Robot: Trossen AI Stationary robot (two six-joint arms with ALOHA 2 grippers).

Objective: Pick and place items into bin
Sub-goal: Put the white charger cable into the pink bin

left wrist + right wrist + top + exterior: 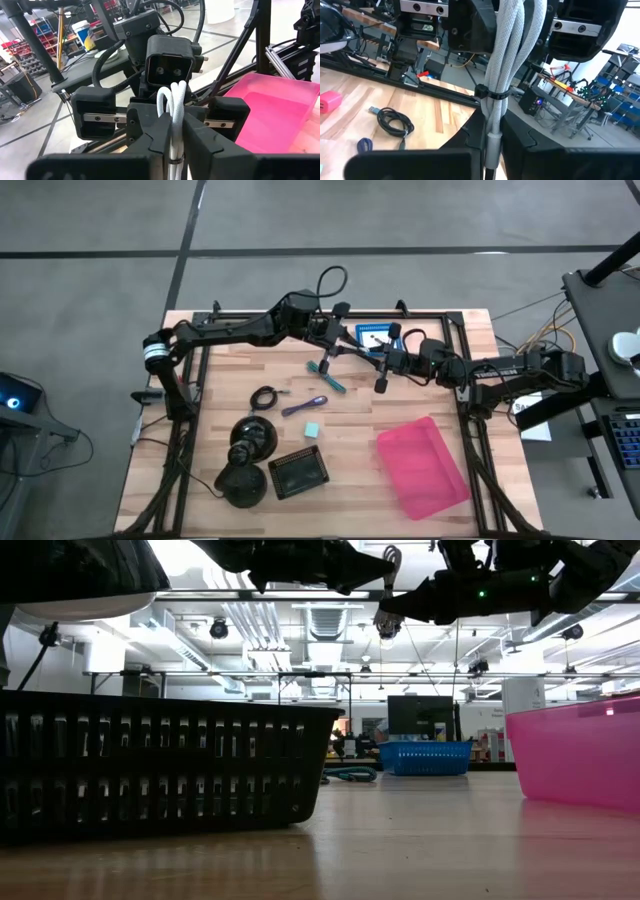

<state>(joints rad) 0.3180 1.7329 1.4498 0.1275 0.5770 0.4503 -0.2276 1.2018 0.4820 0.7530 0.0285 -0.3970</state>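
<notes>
A white braided cable bundle [507, 60], bound with a black tie [492, 92], hangs in the air between both grippers above the far middle of the table. My left gripper [335, 345] and my right gripper [385, 365] face each other, each shut on it. On the wood lie the bundled teal cable [325, 373], coiled black cable [265, 397], purple pen [305, 406] and pale teal cube [313, 428]. The pink bin [422, 465] stands at the near right. My left gripper [172, 132] pinches the bundle's looped end [172, 107] between its two fingers, coming level from the table's left and lying across the upright bundle, which is lifted clear. My right gripper [490, 147] pinches the bundle just behind the black tie [491, 120], coming level from the right, across its length.
A black basket [298, 470] and two black domed objects [250, 438] sit at the near left. A blue basket with something white in it stands by the far edge under the arms. Bare wood shows between the cube and the bin.
</notes>
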